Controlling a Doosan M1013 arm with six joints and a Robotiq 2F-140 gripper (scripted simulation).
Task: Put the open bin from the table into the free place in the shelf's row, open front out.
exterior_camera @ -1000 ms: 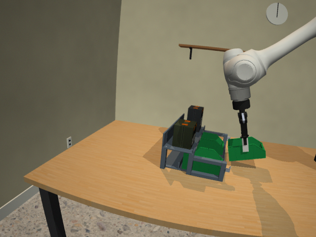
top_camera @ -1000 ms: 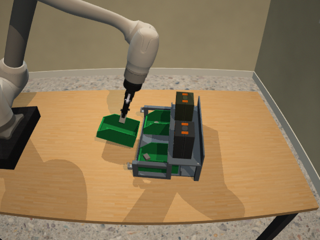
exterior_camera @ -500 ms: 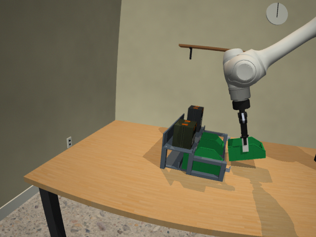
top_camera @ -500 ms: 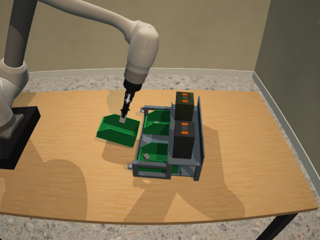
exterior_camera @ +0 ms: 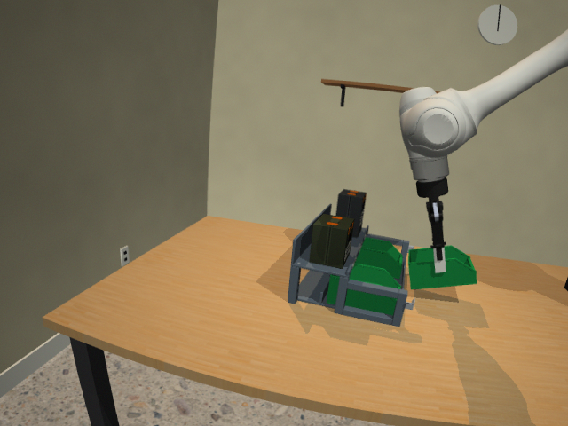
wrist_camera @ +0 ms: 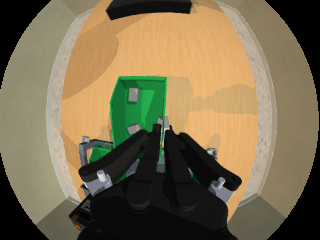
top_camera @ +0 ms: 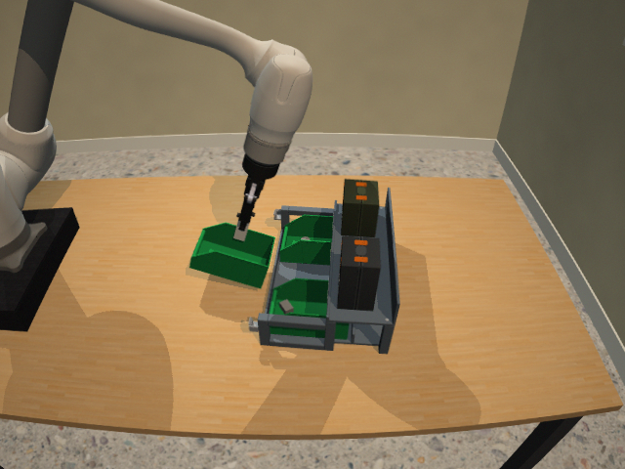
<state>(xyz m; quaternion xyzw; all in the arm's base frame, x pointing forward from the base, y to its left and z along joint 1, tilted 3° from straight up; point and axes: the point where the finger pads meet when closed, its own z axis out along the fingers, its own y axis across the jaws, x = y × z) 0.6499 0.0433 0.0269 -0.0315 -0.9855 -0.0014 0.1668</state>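
Bin (top_camera: 227, 273) (exterior_camera: 452, 276) (wrist_camera: 150, 102) hangs above the table (top_camera: 151, 373) (exterior_camera: 220, 339) (wrist_camera: 190, 50) in the top view, beside the shelf (top_camera: 295, 321) (exterior_camera: 375, 287) (wrist_camera: 82, 156); its insides are partly hidden. The outside view shows the gripper (top_camera: 241, 233) (exterior_camera: 439, 262) (wrist_camera: 162, 121) pinching its side wall. The wrist view shows two grey blocks (wrist_camera: 133, 94) inside; black fingers hide much of the shelf.

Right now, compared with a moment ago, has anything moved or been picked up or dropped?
No, I can see no movement, and nothing was newly grasped or released. The black two-finger gripper remains shut on the side wall of the green open-front bin, beside the grey metal-looking shelf.
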